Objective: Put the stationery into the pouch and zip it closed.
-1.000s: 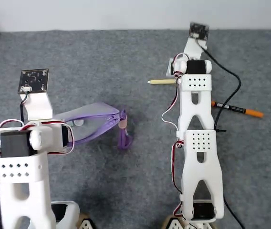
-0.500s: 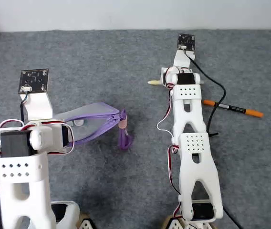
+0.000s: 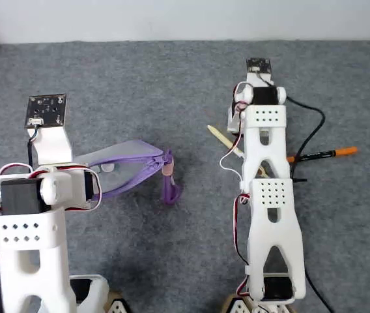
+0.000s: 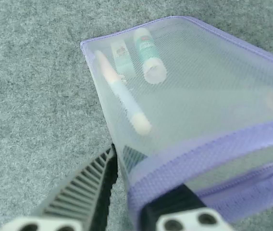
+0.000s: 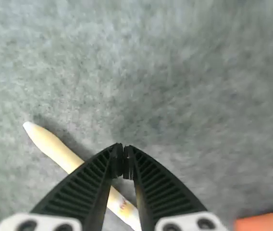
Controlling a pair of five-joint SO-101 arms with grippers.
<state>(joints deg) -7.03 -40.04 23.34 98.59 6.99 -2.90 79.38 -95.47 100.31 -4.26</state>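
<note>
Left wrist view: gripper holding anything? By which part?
Yes. The left gripper is shut on the pouch, pinching it at the purple band along its zipper edge.

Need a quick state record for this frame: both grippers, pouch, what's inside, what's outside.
left gripper: shut on the pouch edge
right gripper: shut, nothing between the tips, over the cream pen
pouch: purple, see-through, held up at its edge over the grey mat
inside pouch: pale pen, green-white tube, smaller tube
outside pouch: cream pen, partly under the right arm; orange-capped marker beside that arm
zip: looks unzipped
</note>
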